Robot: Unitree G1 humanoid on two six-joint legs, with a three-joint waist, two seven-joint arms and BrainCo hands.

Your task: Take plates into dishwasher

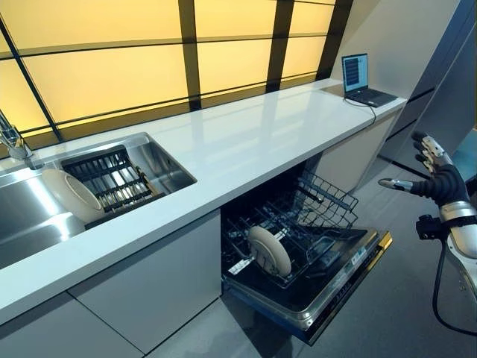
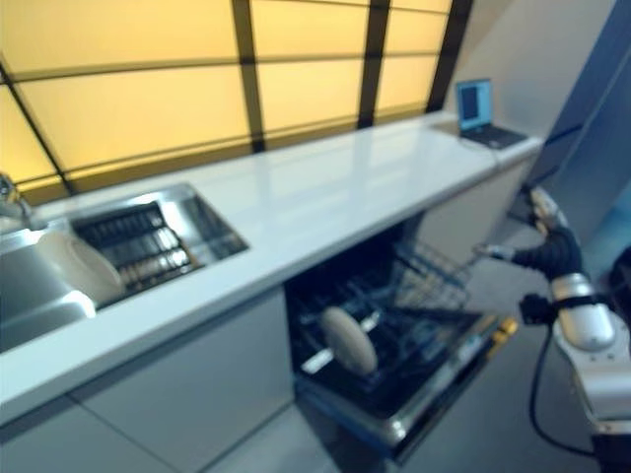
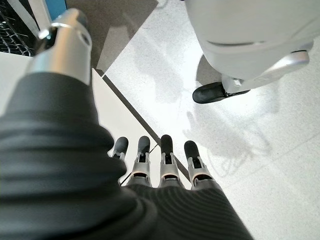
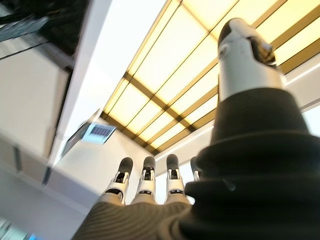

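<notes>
A: Start at the left. Where's the next plate?

B: In the sink (image 1: 160, 160) — a pale round plate (image 1: 71, 195) leaning on edge against the dark drying rack (image 1: 112, 177), its face tilted up and toward the tap (image 1: 13, 142). Its rim line runs roughly front to back in the basin, so I'd judge a pinch on the upper rim suits it better than a flat scoop.

A: And further right?

B: White countertop (image 1: 246, 138), bare but for a laptop (image 1: 361, 80) at the far end. Below it the dishwasher (image 1: 339, 280) stands with its door dropped and the lower rack (image 1: 313, 224) pulled out. One plate already stands upright in the tines (image 1: 270, 251), same cream colour, thin-edged and glossy.

A: The hands?

B: The right hand (image 1: 436, 175) hangs in the air at the far right, past the dishwasher door, fingers straight and spread, thumb out, holding nothing. The left hand (image 3: 165, 165) shows only in its wrist view, pointing down at the floor, fingers relaxed and empty.

A: So which one goes for the sink plate?

B: The plate lies well off to the left of the right hand, with the whole dishwasher between them — the left arm looks the nearer, to my eye.
</notes>
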